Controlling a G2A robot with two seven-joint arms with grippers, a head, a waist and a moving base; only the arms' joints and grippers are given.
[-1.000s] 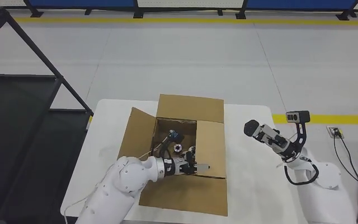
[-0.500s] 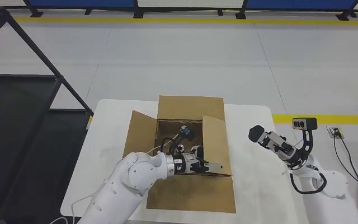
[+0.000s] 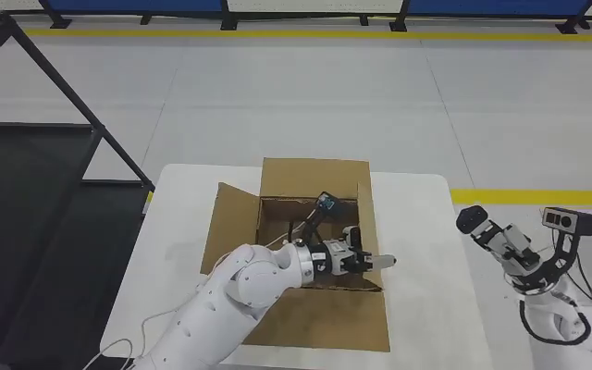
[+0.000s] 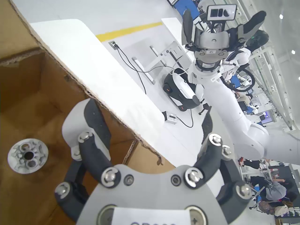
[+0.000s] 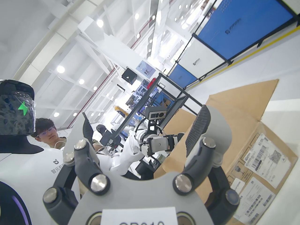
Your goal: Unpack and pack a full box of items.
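L hand [image 3: 375,263] over right wall of box [image 3: 314,178], fingers apart; R hand [image 3: 470,219] apart too, nothing held.

Open cardboard box is set mid-table [image 3: 425,305], nearer far edge, flaps folded outward. L hand is seen low at box's right wall. In L wrist view one finger [image 4: 90,122] is placed inside the box and the other outside it, w/ the wall's torn top edge between them; nothing is clamped. A grey metal disc [image 4: 28,156] w/ centre hole is seen flat on box floor, near the inner finger, not touched. R hand is held up by table's right edge, well apart from box. Printed labels [image 5: 257,162] are seen on box's outer side.
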